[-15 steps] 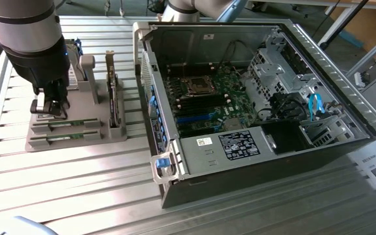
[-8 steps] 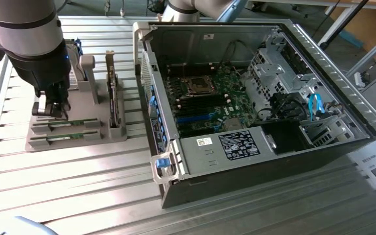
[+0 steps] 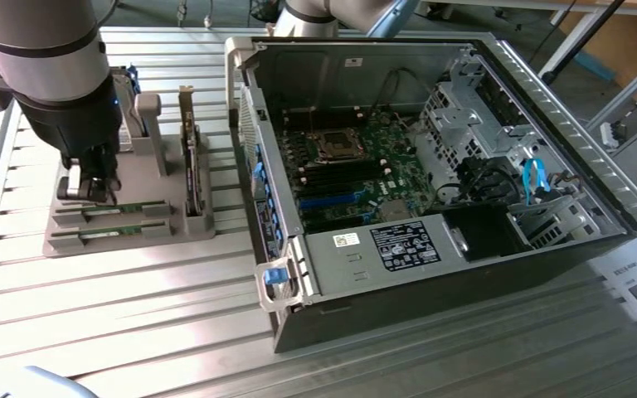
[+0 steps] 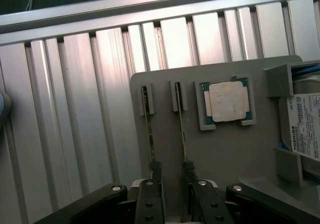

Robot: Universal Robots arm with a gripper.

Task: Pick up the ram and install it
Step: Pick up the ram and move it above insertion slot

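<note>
Two ram sticks stand on edge in slots of a grey holder (image 4: 225,154). In the wrist view they are thin green lines, one ram stick (image 4: 148,129) and the other ram stick (image 4: 182,129) beside it. My gripper (image 4: 172,196) is open, its black fingers (image 4: 150,199) apart over the near ends of the sticks. Whether a finger touches a stick I cannot tell. In the exterior view my gripper (image 3: 86,191) hangs low over the holder (image 3: 75,247) and its ram sticks (image 3: 114,217), at that view's left.
The holder also carries a square silver processor chip (image 4: 227,101), a hard drive (image 4: 305,129) and an upright expansion card (image 3: 192,157). An open computer case (image 3: 407,274) with its motherboard (image 3: 341,174) lies at the exterior view's right on a ribbed aluminium table (image 3: 130,315).
</note>
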